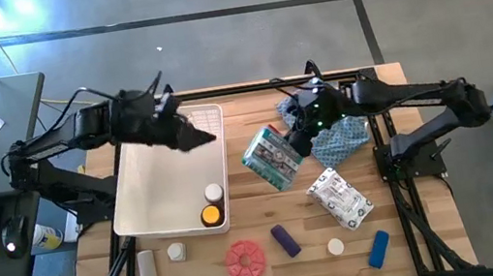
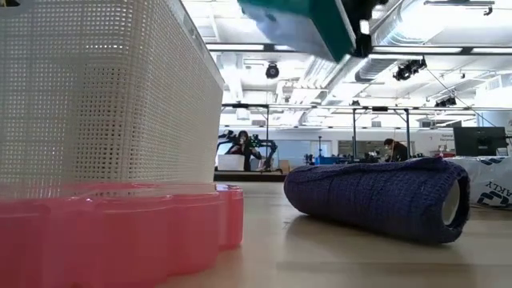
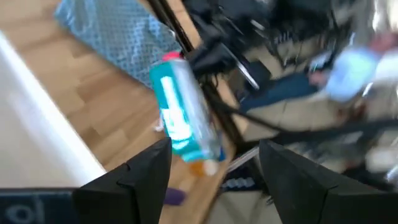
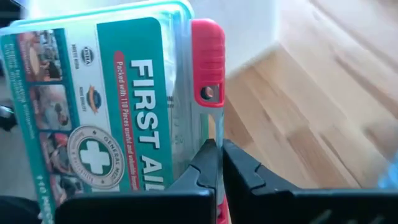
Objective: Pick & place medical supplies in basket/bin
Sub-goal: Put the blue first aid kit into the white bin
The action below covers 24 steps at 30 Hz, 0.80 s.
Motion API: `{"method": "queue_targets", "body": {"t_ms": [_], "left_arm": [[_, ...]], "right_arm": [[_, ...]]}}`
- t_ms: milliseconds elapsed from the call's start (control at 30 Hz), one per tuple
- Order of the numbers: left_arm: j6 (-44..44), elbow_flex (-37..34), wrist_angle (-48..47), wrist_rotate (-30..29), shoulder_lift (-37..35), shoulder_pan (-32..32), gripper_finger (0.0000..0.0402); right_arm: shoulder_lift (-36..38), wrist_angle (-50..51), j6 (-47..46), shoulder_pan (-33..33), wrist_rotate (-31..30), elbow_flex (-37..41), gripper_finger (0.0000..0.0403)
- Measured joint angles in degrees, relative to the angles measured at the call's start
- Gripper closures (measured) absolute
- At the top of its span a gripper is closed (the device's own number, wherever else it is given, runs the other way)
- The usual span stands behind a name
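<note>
Fingers of your right gripper (image 4: pixel 214 163) are pressed together, pinching the edge of the first-aid kit (image 1: pixel 270 157), a green-white case with a red latch. You hold that kit tilted above the table (image 1: pixel 398 169), just beside the bin (image 1: pixel 133 189) on its right-arm side. Your left gripper (image 1: pixel 199 136) hangs over the bin's far end with its fingers (image 3: pixel 134 177) spread and nothing between them. Inside the bin, at its near end, sit an amber bottle (image 1: pixel 210 216) and a white-capped jar (image 1: pixel 213 194). On the table near the bin's near end you have a red disc (image 1: pixel 245 260) and a purple cylinder (image 1: pixel 285 240)
</note>
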<state>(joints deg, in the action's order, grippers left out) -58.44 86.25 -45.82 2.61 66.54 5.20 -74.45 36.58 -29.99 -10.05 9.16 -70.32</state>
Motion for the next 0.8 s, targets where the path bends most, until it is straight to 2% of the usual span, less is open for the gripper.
{"method": "queue_targets", "body": {"t_ms": [67,300,400,533,633,800], "left_arm": [[-4.29,-0.01,-0.26,1.55,0.15,1.98,0.0126],[-10.74,0.08,2.43,13.89,3.99,5.80,0.0126],[-11.61,-0.01,2.78,18.58,6.23,5.75,0.0126],[-11.86,-0.05,1.88,23.51,8.53,5.68,0.0126],[-11.88,-0.01,2.11,25.49,9.66,5.68,0.0126],[-12.23,-0.01,2.64,25.12,10.69,5.68,0.0126]], "right_arm": [[0.14,-1.92,0.06,1.11,-1.00,-0.91,0.0402],[-4.39,-1.85,4.56,3.49,-8.52,-7.73,0.0403],[-6.65,-0.31,6.37,3.79,-10.78,-11.23,0.0403],[-8.39,0.85,9.35,3.85,-10.87,-13.81,0.0403],[-8.42,1.31,11.04,3.85,-10.29,-14.14,0.0403],[-8.33,2.46,12.97,3.83,-10.11,-14.16,0.0403]]}}
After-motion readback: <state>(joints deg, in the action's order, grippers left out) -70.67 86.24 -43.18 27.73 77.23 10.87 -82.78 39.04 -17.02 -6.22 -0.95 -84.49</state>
